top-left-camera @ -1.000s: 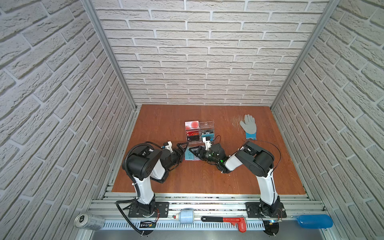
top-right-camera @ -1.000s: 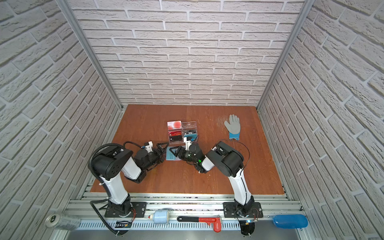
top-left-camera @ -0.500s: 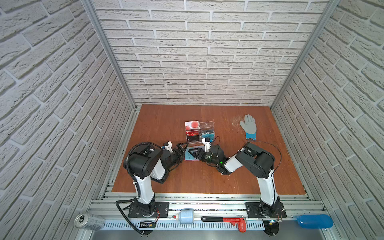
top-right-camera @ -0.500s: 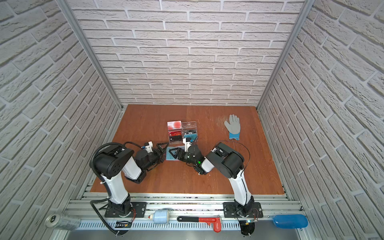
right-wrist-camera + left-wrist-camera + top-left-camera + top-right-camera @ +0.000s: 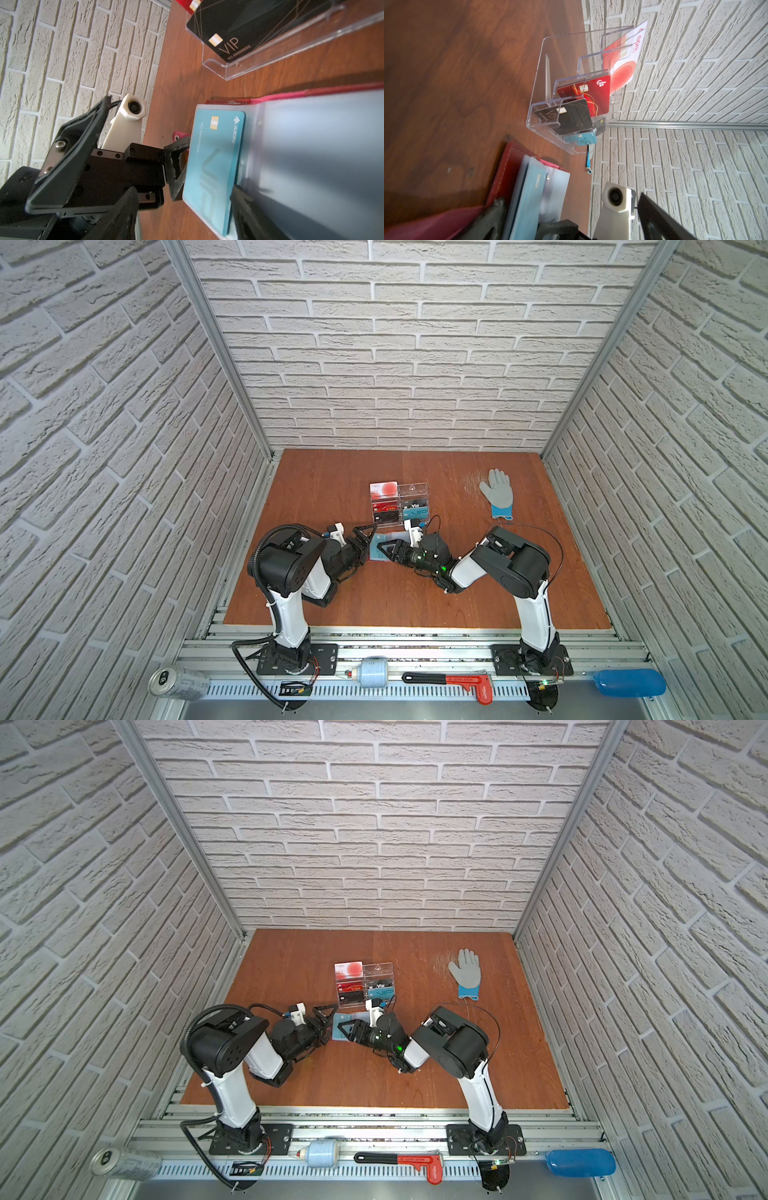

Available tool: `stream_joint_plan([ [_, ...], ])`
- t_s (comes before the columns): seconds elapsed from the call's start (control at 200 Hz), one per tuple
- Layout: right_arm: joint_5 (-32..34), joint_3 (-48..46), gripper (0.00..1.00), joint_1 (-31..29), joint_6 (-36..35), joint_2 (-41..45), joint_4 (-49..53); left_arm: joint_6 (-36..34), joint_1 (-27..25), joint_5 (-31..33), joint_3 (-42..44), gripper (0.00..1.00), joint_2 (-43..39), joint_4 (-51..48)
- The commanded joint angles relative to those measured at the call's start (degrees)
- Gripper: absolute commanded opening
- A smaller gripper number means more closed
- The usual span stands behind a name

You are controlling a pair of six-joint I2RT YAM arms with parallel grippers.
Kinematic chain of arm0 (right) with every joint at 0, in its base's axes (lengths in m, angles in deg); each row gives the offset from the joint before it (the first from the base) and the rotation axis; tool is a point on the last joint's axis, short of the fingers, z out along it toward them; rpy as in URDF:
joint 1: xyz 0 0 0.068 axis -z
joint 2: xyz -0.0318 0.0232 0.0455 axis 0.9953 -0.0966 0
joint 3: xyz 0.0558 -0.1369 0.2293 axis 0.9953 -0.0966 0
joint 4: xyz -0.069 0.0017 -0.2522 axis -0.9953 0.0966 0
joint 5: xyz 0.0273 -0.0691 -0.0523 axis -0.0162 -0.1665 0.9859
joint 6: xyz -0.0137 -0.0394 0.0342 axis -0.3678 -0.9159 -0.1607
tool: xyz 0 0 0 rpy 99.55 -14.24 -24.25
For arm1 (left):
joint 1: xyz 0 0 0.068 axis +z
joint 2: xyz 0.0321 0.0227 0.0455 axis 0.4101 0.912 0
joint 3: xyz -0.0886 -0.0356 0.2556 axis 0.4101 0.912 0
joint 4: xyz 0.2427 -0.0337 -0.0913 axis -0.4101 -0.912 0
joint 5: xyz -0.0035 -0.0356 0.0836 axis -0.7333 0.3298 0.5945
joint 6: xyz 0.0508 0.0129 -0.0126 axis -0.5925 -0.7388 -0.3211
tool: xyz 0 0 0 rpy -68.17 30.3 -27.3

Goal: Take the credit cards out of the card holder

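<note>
Cards and holder, in both top views: the small red leather-like folding card holder [image 5: 380, 540] lies opened flat on the brown wooden bench [image 5: 332, 605], pale blue inside up. It sits directly between the black left end effector [image 5: 367, 542] and the black right end effector [image 5: 384, 551], which face each other tip to tip. Just beyond both tips stands the clear acrylic tiered card stand [image 5: 409, 489].

Left wrist view: the left jaws gape wide, released, grasping nothing. The thin pale blue and teal plastic credit cards [image 5: 529, 197] sit stacked with cloudy sleeves on the red leather. They are inside the gape and close against one finger, with the other finger well off to the side.

Right wrist view: a teal chip card [image 5: 214, 166] lies flat on or in a clear sleeve, I cannot tell which. Its long outer edge is just beside a left finger. The right jaws stand apart with nothing clamped. One dark finger [image 5: 241, 205] sits at the card's near corner, and I cannot tell whether it presses down.

The cards look light, stiff and slick. Lying flat they offer no lip, so a pinch on an exposed edge, drawn along the sleeve, seems best. The floppy holder will likely drag along unless pinned.
</note>
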Motion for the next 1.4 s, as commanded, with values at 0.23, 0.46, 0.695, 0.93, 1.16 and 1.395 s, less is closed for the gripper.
stream_joint_plan([
  [0.23,-6.1,-1.6,0.71,-3.3,2.6,-0.7,-0.3,0.4,-0.9,-1.9,0.8,0.98,2.9,-7.3],
  [0.46,-6.4,-1.7,0.7,-3.3,2.3,-0.4,-3.3,0.5,-0.9,-1.9,1.1,0.98,4.0,-6.0],
  [0.695,-7.5,-1.2,0.66,-3.3,1.7,-0.3,-8.0,0.6,-0.9,-1.8,1.5,0.98,4.1,-5.4],
  [0.93,-7.5,-1.0,0.64,-3.1,0.1,1.2,-7.5,0.7,-0.8,-1.9,1.6,0.98,4.5,-5.1],
  [1.16,-8.3,-0.4,0.6,-2.2,0.3,0.5,-9.8,0.7,-0.8,-1.9,1.8,0.98,5.0,-4.6],
  [1.395,-9.8,2.0,0.58,-1.9,-1.4,-0.4,-8.7,0.7,-0.7,-2.0,1.8,0.98,5.0,-4.6],
])
